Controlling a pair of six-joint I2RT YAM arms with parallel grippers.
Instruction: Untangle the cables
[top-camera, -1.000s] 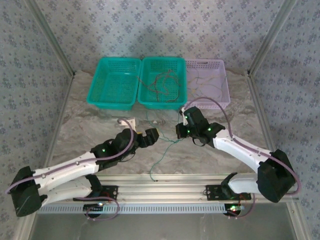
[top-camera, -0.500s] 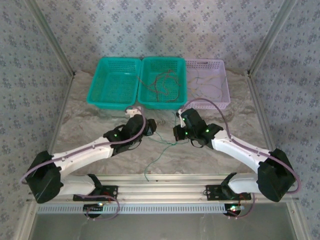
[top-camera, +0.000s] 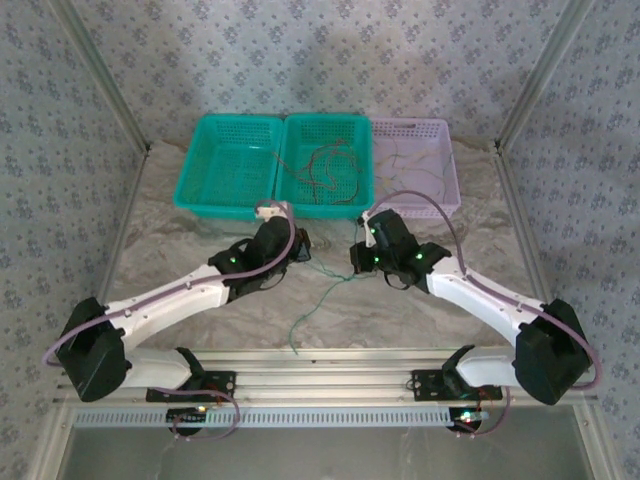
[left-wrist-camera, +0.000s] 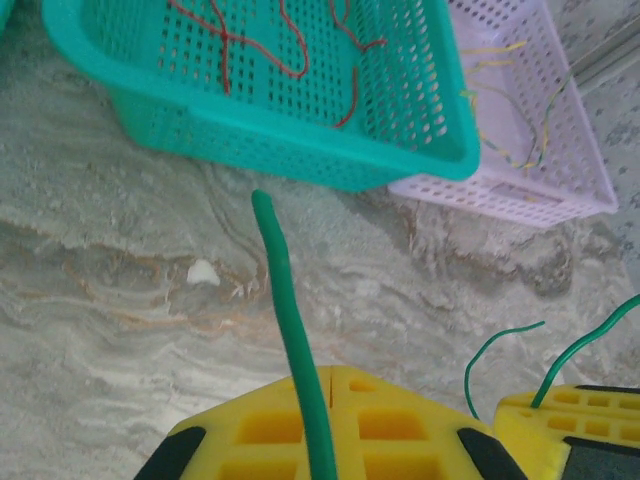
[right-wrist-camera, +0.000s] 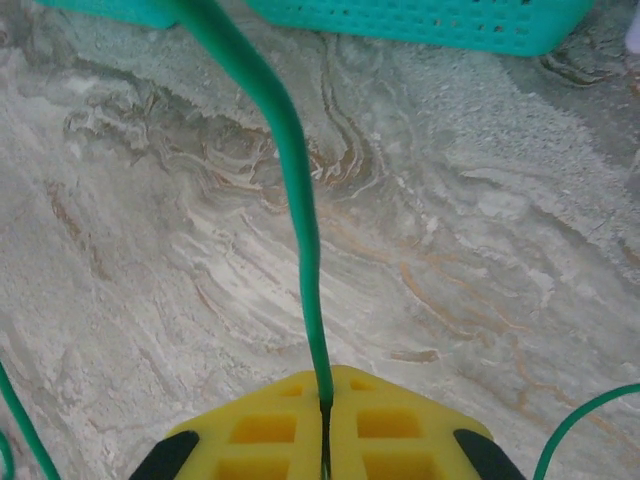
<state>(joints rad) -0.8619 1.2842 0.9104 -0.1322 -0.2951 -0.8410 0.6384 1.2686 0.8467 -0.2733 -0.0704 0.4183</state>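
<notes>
Left jaws and right jaws each clamp shut on the green cable (left-wrist-camera: 283, 290), seemingly one strand, trailing across the marble worktop (top-camera: 400, 310); red cables (left-wrist-camera: 355, 90) lie in the teal basket (left-wrist-camera: 300, 150) beyond.

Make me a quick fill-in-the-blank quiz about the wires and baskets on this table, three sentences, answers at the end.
1. The wire pinched by the left gripper is ___ in colour.
2. The red wires lie in the ___ of the three baskets.
3. In the top view, the lilac basket stands at the ___ end of the row.

Missing words: green; middle; right.
</notes>
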